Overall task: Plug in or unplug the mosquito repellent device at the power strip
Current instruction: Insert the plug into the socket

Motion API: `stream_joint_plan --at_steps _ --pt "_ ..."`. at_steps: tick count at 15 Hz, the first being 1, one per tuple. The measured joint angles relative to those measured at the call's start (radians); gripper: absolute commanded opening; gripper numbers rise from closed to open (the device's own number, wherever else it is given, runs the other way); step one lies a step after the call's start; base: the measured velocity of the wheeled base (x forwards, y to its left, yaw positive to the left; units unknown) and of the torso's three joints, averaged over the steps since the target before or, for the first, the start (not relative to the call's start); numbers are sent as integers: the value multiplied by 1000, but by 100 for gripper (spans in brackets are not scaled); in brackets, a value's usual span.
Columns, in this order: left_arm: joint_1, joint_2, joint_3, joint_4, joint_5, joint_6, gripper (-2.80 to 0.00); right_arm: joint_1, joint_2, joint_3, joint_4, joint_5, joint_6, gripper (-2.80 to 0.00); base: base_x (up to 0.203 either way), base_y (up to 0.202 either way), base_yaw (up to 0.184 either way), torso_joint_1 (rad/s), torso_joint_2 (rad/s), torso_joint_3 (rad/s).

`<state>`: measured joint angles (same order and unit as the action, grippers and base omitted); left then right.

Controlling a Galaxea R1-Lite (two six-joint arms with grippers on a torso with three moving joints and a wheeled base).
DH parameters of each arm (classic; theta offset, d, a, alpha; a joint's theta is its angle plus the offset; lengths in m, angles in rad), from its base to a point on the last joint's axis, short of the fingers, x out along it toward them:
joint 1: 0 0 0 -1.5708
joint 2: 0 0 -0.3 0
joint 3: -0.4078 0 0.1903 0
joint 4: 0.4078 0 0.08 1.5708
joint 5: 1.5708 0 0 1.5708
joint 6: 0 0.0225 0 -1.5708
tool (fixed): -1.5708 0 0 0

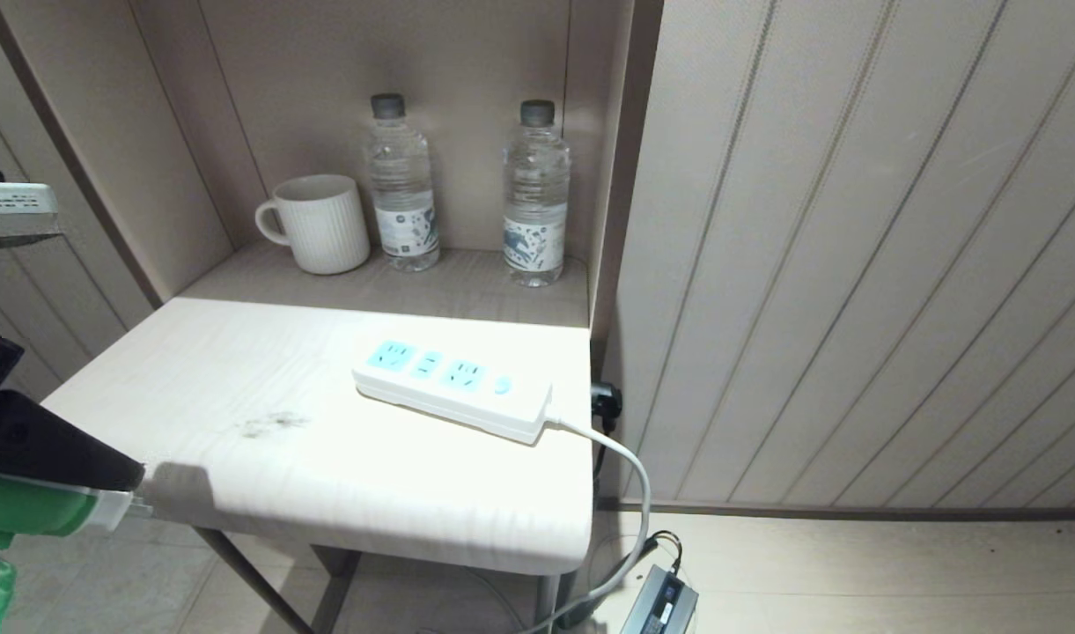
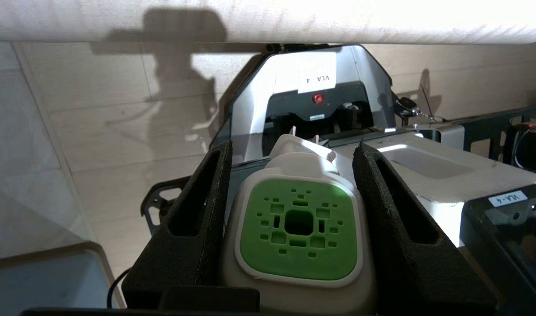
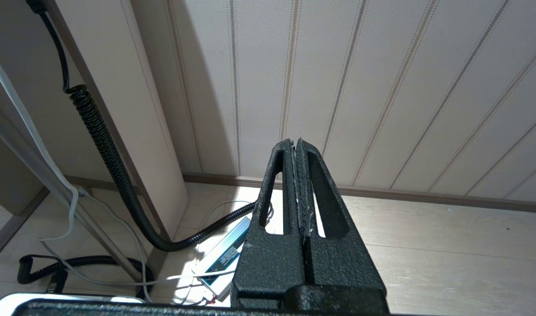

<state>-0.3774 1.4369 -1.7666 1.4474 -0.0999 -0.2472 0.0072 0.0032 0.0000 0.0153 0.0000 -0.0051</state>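
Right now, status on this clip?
Left hand shut on mosquito repellent device, off table's near-left edge. Right hand shut, parked low. Power strip sockets empty, nothing blocking.

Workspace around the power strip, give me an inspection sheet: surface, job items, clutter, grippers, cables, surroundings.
Surface: pale wooden table, with a dark smudge toward its left front.
Job's things: power strip lies flat on the table, sockets empty; mosquito repellent device is in the left gripper, prongs pointing away from the wrist.
Clutter: white mug and two water bottles in the alcove behind.
Grippers: left gripper shut on the device, off the table's left front corner; right gripper shut, empty, low near the floor.
Cables: white cord drops off the table's right edge; black coiled cable by the floor.
Surroundings: ribbed wall panels.
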Motion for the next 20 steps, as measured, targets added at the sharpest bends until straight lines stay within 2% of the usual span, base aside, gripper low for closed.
stream_joint_plan --at_steps 11,20 --pt "0 51 7 -2 4 -5 -280 -1 0 0 0 0 5 -280 0 0 0 5 -15 -10" --pt "-18 76 -29 -6 -1 -4 -280 -1 0 0 0 0 5 -280 0 0 0 169 -429 -264"
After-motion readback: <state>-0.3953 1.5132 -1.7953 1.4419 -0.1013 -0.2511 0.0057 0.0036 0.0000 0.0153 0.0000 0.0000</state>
